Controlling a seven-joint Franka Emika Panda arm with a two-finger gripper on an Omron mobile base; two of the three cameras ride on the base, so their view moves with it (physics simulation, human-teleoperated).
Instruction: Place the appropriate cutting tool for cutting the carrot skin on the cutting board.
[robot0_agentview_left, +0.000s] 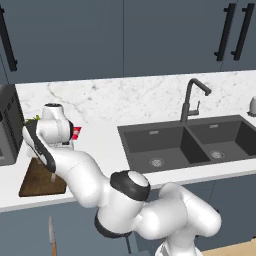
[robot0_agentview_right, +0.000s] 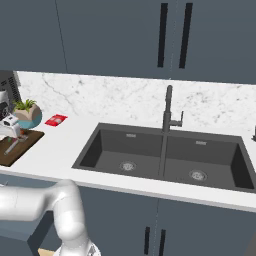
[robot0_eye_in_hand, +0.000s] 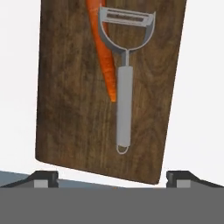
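The dark brown cutting board (robot0_eye_in_hand: 78, 109) lies under my hand, and it also shows at the counter's left end (robot0_agentview_left: 35, 185) (robot0_agentview_right: 22, 145). On it the light-grey peeler (robot0_eye_in_hand: 124, 83) lies flat, with its wide head at the top and its slim handle pointing toward me. The orange carrot (robot0_eye_in_hand: 107, 65) lies beside it, partly under the peeler's head. My gripper (robot0_eye_in_hand: 113, 179) hovers above the board's near end, open, with its fingertips (robot0_eye_in_hand: 43, 178) wide apart and nothing between them. In the left base view the gripper (robot0_agentview_left: 51, 172) hangs over the board.
A potted plant (robot0_agentview_right: 27, 112) and a red packet (robot0_agentview_right: 56, 120) sit behind the board. A dark appliance (robot0_agentview_left: 7, 125) stands at the far left. The double sink (robot0_agentview_right: 165, 155) with its black faucet (robot0_agentview_right: 168, 107) lies to the right. A knife (robot0_agentview_left: 51, 235) shows low before the cabinet front.
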